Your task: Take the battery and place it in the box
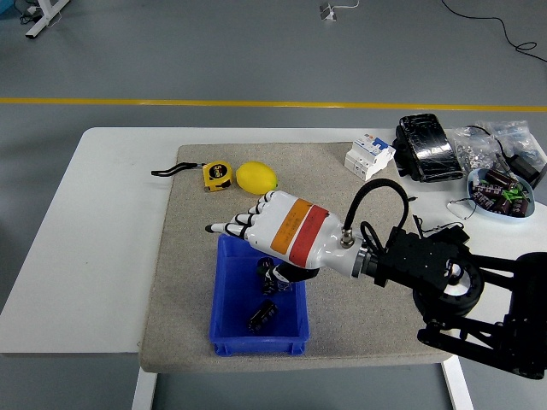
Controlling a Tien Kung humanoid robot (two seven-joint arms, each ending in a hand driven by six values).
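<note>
Right hand (275,232) outstretched above box (231,303)

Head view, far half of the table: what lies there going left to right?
Tape measure → lemon → circuit breaker → black pack → bowl of small parts.

White robot hand (269,231) with orange and red bands, seemingly black-jointed fingers, black cabled arm.

Lab or workshop: grey floor with yellow line (256,103), cables (504,34), white table (94,239).
</note>
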